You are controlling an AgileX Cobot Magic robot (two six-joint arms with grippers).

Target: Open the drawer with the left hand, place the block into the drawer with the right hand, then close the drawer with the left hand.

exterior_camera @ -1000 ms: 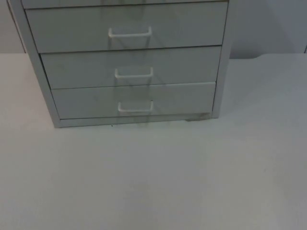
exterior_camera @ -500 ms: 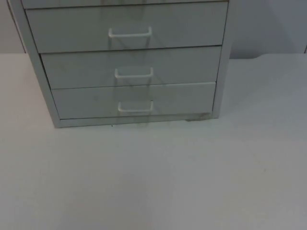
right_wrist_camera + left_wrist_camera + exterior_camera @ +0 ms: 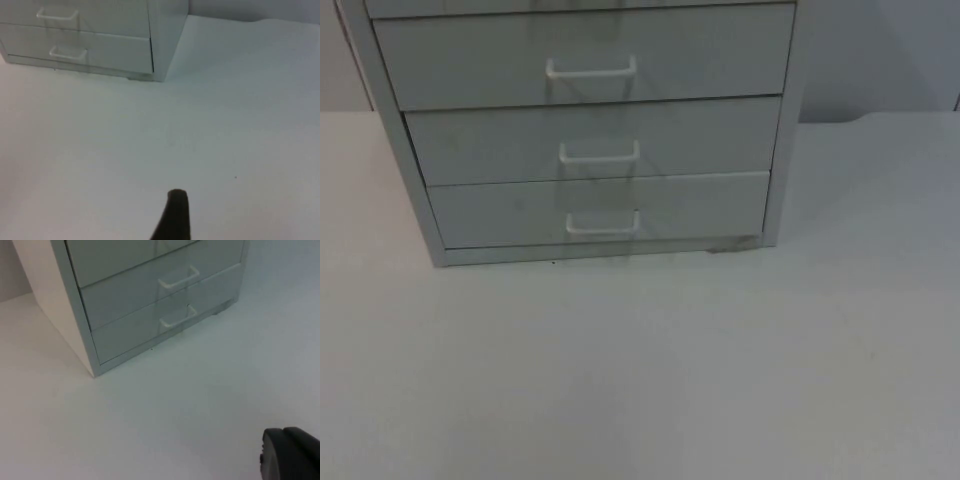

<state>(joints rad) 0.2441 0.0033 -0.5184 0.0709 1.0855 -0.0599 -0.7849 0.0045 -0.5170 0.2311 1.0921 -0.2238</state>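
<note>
You've got the drawer cabinet (image 3: 590,130) standing at the far edge of the white counter (image 3: 650,370), roughly centred; three full drawer fronts and the lower edge of a fourth visible in the top view, all flush and closed; the three full fronts each with a white bar handle; bottom handle (image 3: 603,224) sits at the middle of its front. Grey partition wall (image 3: 880,50) is behind the cabinet on its right side.

Left tool (image 3: 290,457): you see one black fingertip above bare counter, well apart from the cabinet, facing its front-left corner; it's shut.

Right tool (image 3: 172,217): one black fingertip above bare counter, well apart from the cabinet, off its front-right corner; can't tell whether it's apart or together.

Block: can't locate it on the counter for you.
</note>
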